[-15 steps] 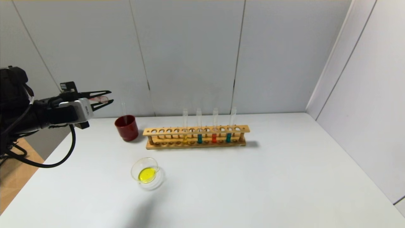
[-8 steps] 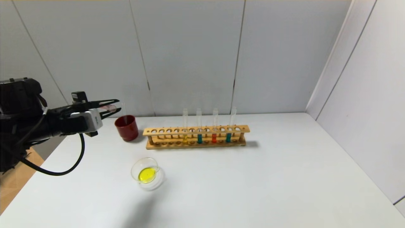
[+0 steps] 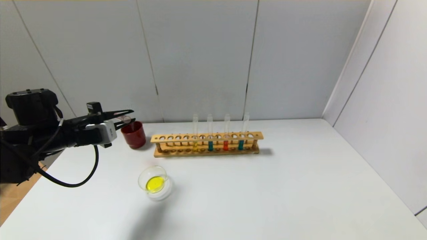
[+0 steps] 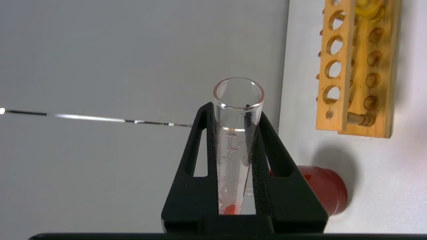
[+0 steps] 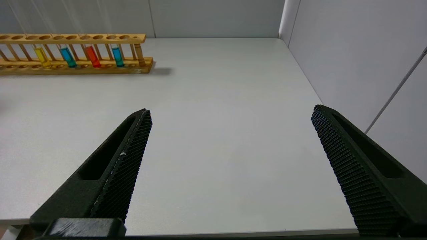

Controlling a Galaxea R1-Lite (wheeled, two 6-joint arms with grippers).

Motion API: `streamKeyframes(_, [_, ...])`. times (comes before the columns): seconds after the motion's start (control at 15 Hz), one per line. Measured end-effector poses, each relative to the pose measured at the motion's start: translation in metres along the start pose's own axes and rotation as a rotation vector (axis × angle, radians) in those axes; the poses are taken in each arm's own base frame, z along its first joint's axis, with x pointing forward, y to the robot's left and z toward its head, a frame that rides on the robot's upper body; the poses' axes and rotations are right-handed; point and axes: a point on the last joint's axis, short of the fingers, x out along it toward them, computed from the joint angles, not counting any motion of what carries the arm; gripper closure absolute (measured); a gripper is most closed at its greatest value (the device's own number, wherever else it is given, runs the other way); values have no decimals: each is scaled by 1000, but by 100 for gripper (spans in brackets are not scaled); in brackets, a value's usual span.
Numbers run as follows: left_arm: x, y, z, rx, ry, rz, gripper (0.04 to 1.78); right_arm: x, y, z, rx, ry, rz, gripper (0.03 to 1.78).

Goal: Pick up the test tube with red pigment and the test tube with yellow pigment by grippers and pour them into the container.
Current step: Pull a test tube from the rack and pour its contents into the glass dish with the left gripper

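Observation:
My left gripper (image 3: 131,116) is shut on the test tube with red pigment (image 3: 122,117), a clear tube held almost level, its mouth just above the dark red cup (image 3: 133,135). In the left wrist view the tube (image 4: 233,156) sits between the fingers (image 4: 233,108) with only a red trace at its bottom. The container (image 3: 166,193), a clear glass dish, holds yellow liquid on the near left of the table. The test tube with yellow pigment (image 3: 195,145) stands in the wooden rack (image 3: 206,136). My right gripper (image 5: 230,111) is open and empty over the table's near edge.
The rack also holds two teal tubes (image 3: 210,145) and an orange-red tube (image 3: 226,145); they show in the right wrist view (image 5: 91,56) too. The red cup (image 4: 323,190) stands left of the rack. Grey walls close the back and right.
My left gripper has moved right and slightly down with the tube, from left of the red cup to just above its rim. Nothing else moved.

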Motion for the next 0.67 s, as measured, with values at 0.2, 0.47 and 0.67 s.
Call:
streamKeyframes(0.2, [1, -1, -1, 7, 2, -3, 149, 0, 0, 0, 0, 0, 0, 6])
streamKeyframes(0.47, [3, -2, -3, 69, 1, -6, 149, 0, 0, 0, 0, 0, 0, 6])
streamKeyframes(0.67, [3, -3, -3, 103, 0, -8, 149, 0, 0, 0, 0, 0, 0, 6])
